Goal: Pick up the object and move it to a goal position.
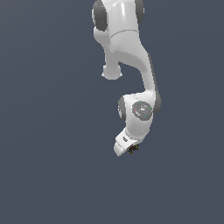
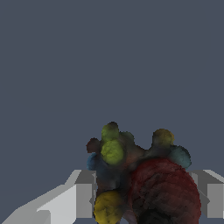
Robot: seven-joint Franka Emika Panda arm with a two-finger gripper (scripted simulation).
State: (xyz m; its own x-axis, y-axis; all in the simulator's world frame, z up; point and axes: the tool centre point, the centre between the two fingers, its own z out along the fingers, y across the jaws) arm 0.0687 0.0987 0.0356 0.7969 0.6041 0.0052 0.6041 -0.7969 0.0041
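Note:
The object point(image 2: 135, 175) is a lumpy dark cluster with a large red lump, yellow-green balls and blue patches. In the wrist view it fills the space between the two grey fingers point(image 2: 83, 199), which press on its sides. In the exterior view the object point(image 1: 133, 148) shows as a tiny dark speck at the tip of the white gripper point(image 1: 131, 149), tucked against the hand's underside. The gripper is shut on the object. The arm hangs down from the exterior view's top, with the hand tilted toward the exterior view's left.
Only a flat, uniform dark grey-blue surface point(image 1: 52, 175) shows around the arm in both views. No goal marker, container or obstacle shows.

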